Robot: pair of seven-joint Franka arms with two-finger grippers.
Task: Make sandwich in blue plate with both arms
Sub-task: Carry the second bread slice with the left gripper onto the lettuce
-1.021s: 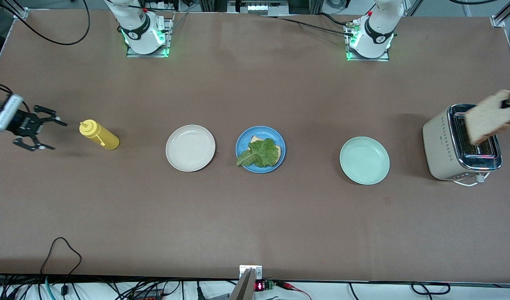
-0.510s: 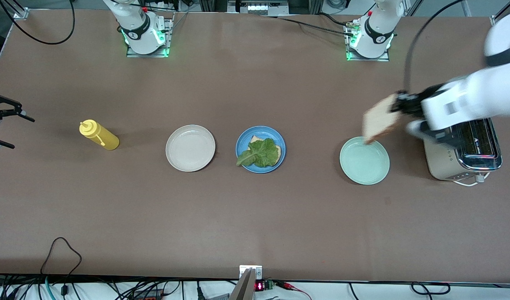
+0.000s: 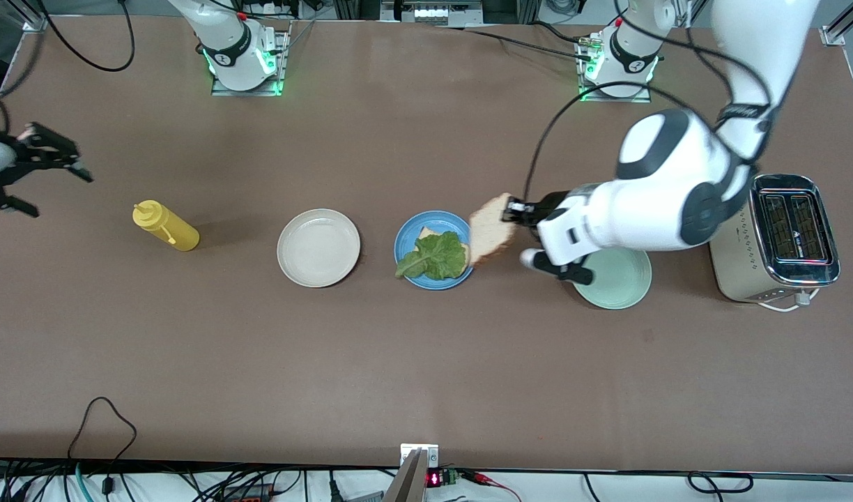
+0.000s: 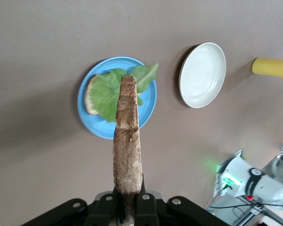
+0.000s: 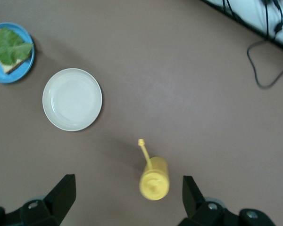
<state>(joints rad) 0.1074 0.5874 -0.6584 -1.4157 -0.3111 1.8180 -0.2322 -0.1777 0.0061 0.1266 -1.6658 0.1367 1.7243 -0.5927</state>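
Note:
The blue plate (image 3: pixel 407 237) holds one toast slice (image 3: pixel 426 231) with a green lettuce leaf (image 3: pixel 435 256) on it. My left gripper (image 3: pixel 514 211) is shut on a second toast slice (image 3: pixel 490 238) and holds it on edge over the plate's rim toward the left arm's end. In the left wrist view the held slice (image 4: pixel 127 136) stands edge-on from my left gripper (image 4: pixel 129 207), above the plate (image 4: pixel 101 131) and lettuce (image 4: pixel 106 89). My right gripper (image 3: pixel 54 192) is open and empty in the air at the right arm's end of the table, over the yellow bottle (image 5: pixel 153 179) in its own view (image 5: pixel 127 197).
A cream-white plate (image 3: pixel 318 247) lies between the yellow squeeze bottle (image 3: pixel 166 227) and the blue plate. A mint-green plate (image 3: pixel 618 286) lies partly under the left arm. A toaster (image 3: pixel 775 237) stands at the left arm's end. Cables hang at the table's near edge.
My left arm carried the toast slice from over the toaster, past the mint-green plate, to the blue plate's rim. My right gripper drew back from the bottle and shifted farther from the camera.

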